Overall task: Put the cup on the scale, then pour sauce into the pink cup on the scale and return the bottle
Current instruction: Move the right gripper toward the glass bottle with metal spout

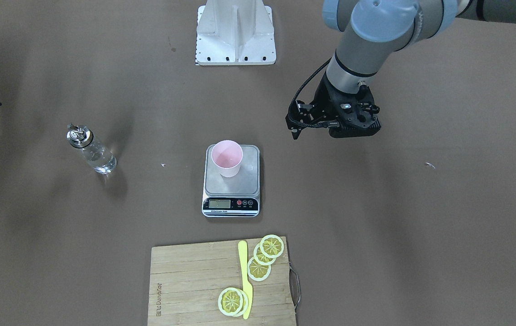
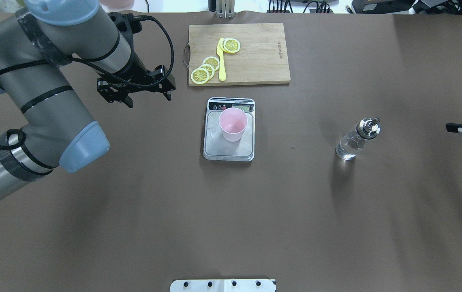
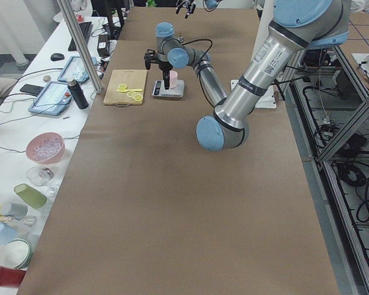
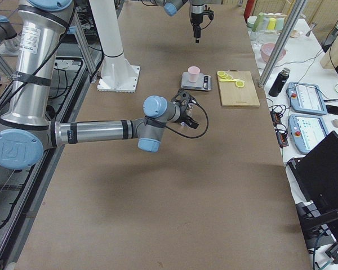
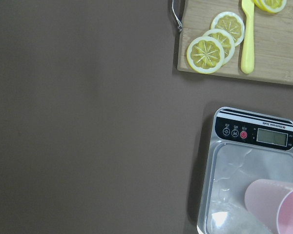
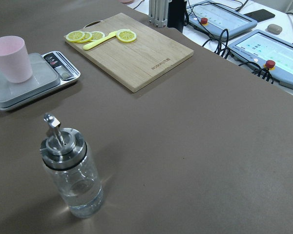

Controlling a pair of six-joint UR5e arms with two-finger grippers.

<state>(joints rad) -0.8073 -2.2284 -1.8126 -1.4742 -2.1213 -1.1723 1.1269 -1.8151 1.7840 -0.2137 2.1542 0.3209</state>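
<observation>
The wooden cutting board's (image 2: 255,52) burnt-in mark and the silver-grey kitchen scale's (image 2: 219,148) print were too small to read. One pale pink plastic cup (image 2: 233,123) stood on the scale. One clear glass bottle (image 2: 354,140) with a metal pourer stood on the table, well to the scale's right. Five lemon slices (image 2: 199,75) and one yellow plastic knife (image 2: 221,65) lay on the board. The left gripper (image 2: 149,100) hung pointing down, left of the scale, jaws apart and empty. The right gripper (image 2: 456,113), also spread and empty, waited beyond the bottle.
</observation>
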